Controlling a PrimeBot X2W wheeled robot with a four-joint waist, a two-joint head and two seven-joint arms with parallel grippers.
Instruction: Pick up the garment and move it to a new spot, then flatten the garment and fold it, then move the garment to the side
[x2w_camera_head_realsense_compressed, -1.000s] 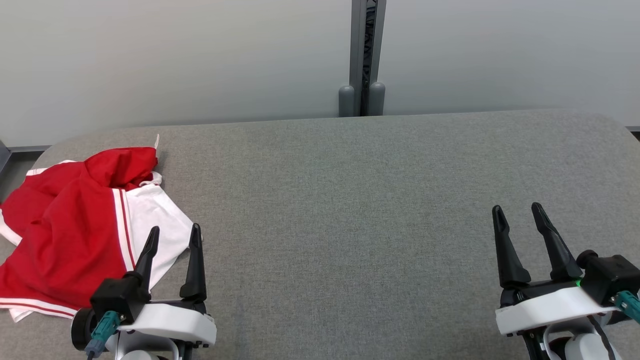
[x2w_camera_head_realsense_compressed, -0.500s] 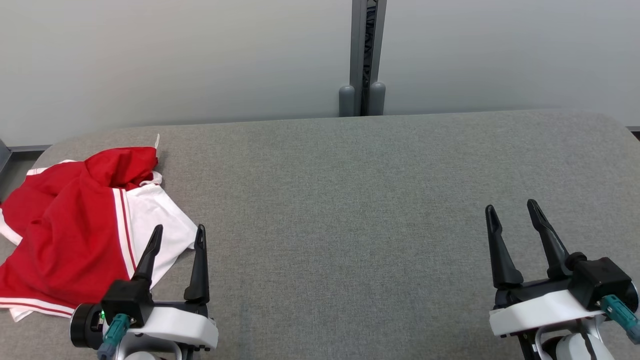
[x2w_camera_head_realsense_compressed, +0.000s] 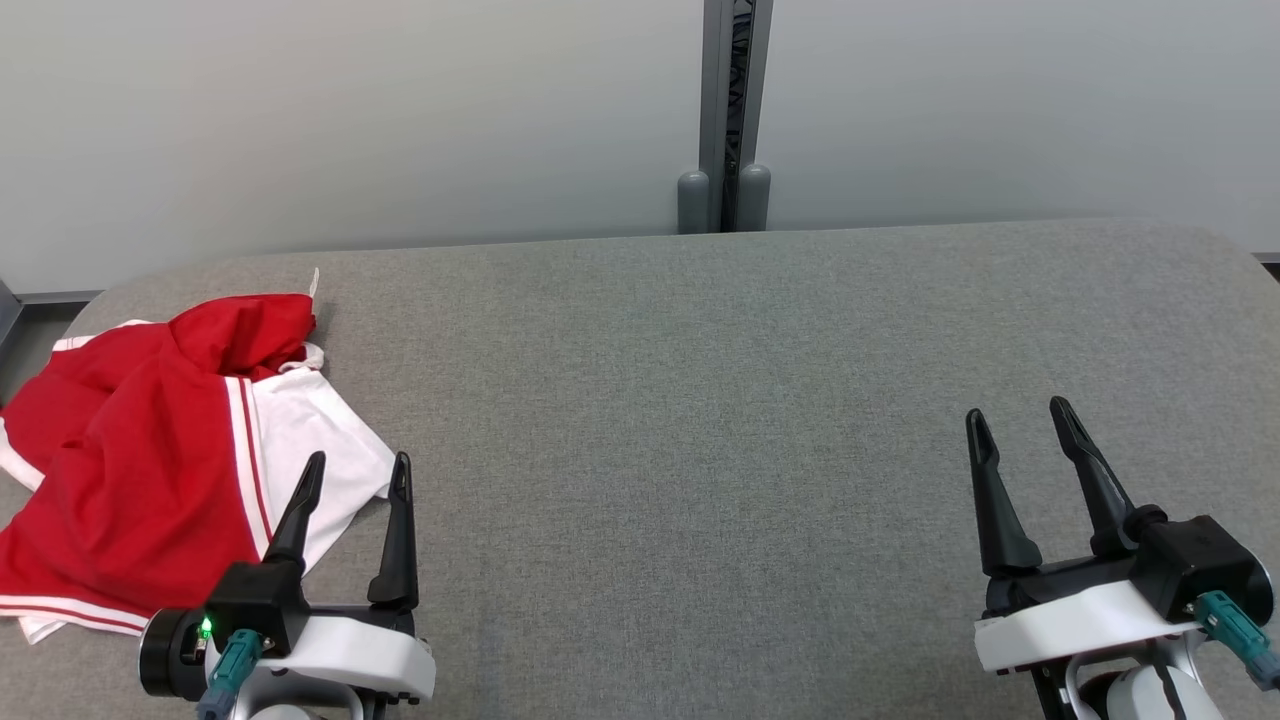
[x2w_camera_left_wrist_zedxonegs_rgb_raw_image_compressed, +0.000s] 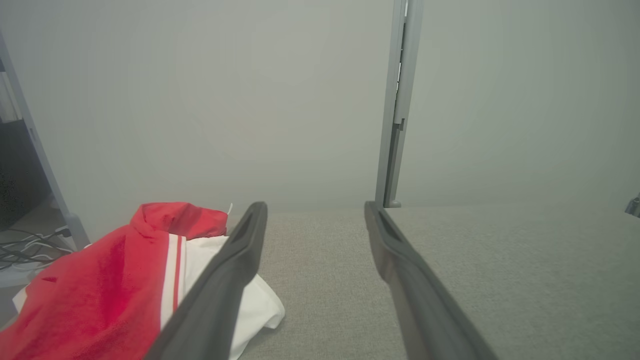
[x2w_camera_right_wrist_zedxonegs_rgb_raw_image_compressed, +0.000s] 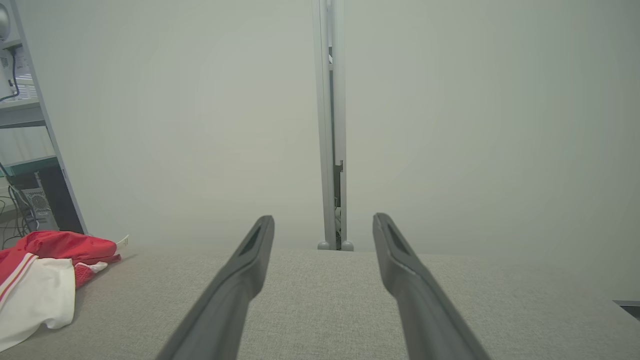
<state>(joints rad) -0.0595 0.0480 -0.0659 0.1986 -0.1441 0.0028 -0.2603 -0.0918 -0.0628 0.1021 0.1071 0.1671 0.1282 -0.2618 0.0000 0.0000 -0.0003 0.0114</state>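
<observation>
The left end effector is resting at the lower left of the head view, its two dark fingers spread wide and pointing forward. The right end effector is mirroring it at the lower right, fingers likewise parted and angling slightly leftward.

no readable text, no labels, no brands, no numbers

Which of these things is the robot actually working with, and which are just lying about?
For the job: grey table; red and white garment, crumpled at its left end; left gripper, open, close by it; right gripper, open.
Just there: grey post behind the table; cables off to the left.
</observation>
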